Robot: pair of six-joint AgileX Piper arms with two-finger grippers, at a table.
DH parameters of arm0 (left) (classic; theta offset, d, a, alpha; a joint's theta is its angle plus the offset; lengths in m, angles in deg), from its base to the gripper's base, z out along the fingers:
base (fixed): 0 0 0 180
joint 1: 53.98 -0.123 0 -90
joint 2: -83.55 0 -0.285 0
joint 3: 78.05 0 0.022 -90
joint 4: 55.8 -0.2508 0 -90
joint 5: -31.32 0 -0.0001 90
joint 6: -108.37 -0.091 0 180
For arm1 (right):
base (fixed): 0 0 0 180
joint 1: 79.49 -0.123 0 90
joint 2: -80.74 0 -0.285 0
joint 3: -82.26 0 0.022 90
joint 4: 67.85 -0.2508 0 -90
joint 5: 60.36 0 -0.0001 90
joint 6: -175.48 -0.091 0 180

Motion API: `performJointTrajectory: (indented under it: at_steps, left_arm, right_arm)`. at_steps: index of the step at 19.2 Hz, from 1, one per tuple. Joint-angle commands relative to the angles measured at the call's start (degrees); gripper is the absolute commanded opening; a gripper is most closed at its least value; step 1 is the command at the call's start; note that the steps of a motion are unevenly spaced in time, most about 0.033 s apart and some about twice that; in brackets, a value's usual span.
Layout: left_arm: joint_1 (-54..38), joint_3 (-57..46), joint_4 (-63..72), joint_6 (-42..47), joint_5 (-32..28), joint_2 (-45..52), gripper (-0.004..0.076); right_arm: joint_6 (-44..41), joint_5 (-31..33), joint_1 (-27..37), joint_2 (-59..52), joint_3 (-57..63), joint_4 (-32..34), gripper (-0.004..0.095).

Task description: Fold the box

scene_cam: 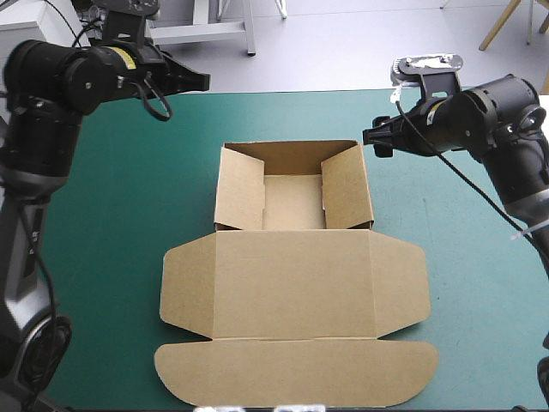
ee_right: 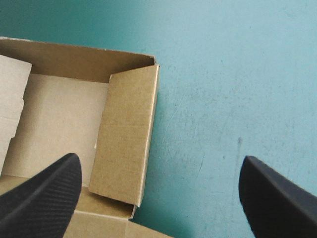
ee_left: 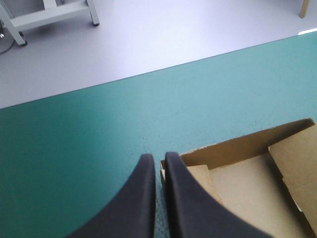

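Left gripper (ee_left: 156, 158) is hovering, black fingers pressed together, near the far left corner of the brown box (scene_cam: 292, 283). The right gripper (ee_right: 159, 163) is hovering, fingers wide apart, beside its right wall. The box is lying mid-table on the teal-green cover (scene_cam: 129, 215), an open tray with its lid flat.

We log one thing: teal-green table cover (scene_cam: 120, 197) | lies flat and smooth, far edge straight | we see faint pale scuffs on its right part
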Motion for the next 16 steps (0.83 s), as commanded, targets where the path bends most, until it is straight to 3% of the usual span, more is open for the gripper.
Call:
performJointTrajectory:
  at_steps: [1,10,16]
  left_arm:
    - [0.05,-3.67,0.47,-0.93,2.73,9.5,-0.001]
    - [0.05,-37.19,-5.79,-1.17,2.73,33.01,-0.001]
    - [0.05,-52.14,-3.25,-1.17,2.73,45.74,-0.001]
  right_arm:
    - [-0.07,-2.4,0.34,-3.38,1.83,0.16,0.0796]
    - [1.49,-2.4,0.34,7.13,1.83,-3.78,0.0796]
    - [2.12,-2.4,0.34,16.56,1.83,-4.48,0.0796]
